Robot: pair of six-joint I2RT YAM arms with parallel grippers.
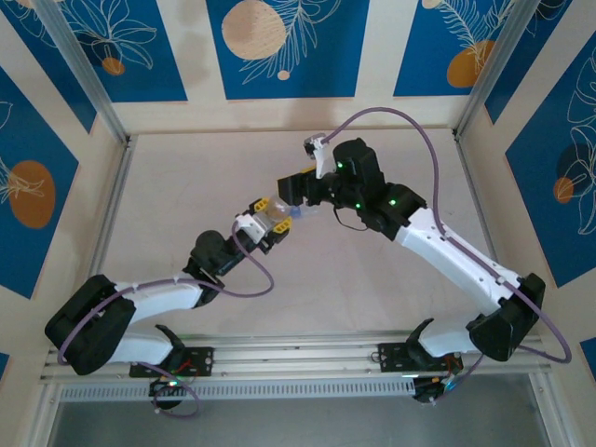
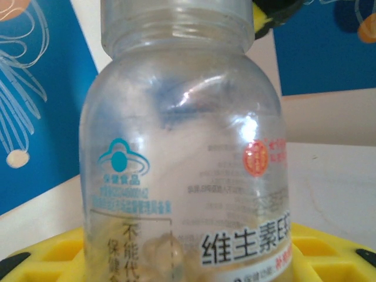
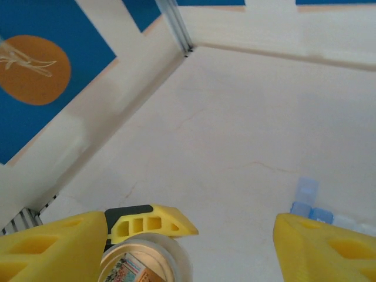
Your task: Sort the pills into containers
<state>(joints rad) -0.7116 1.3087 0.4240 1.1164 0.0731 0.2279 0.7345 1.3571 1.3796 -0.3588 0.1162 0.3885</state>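
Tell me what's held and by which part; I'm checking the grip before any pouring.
The left gripper holds the clear vial by its lower body, with the neck pointing away from it. The right gripper is open and holds nothing.

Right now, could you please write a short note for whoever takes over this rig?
Left gripper: shut on the vial, upright, pills a tan mass at its bottom.
Right gripper: open, empty, beside the vial's top.
Pill box: on the table, near the right gripper.
Done: vial grasped.
Left: getting the pills into the pill box's compartments.
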